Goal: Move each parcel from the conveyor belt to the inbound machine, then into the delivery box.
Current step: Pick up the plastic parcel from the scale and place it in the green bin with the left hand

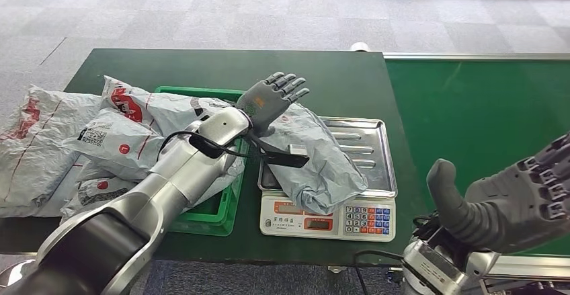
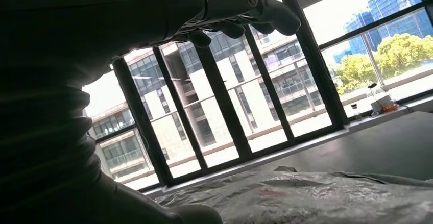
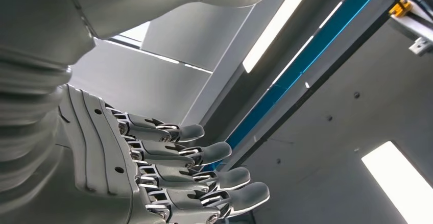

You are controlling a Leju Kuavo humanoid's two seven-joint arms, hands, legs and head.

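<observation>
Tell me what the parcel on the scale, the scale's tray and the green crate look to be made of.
Parcel: thin grey plastic film, probably a poly mailer; it is crumpled, creased and slightly glossy.
Scale tray: looks like bare metal, likely stainless steel; silvery, reflective, with pressed ridges.
Green crate: seems to be rigid moulded plastic; uniform green colour with a thick smooth rim.

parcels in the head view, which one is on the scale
The plain grey parcel lying across the scale's metal tray, just beside the left hand. The others, with red print, are piled around the green box.
</observation>
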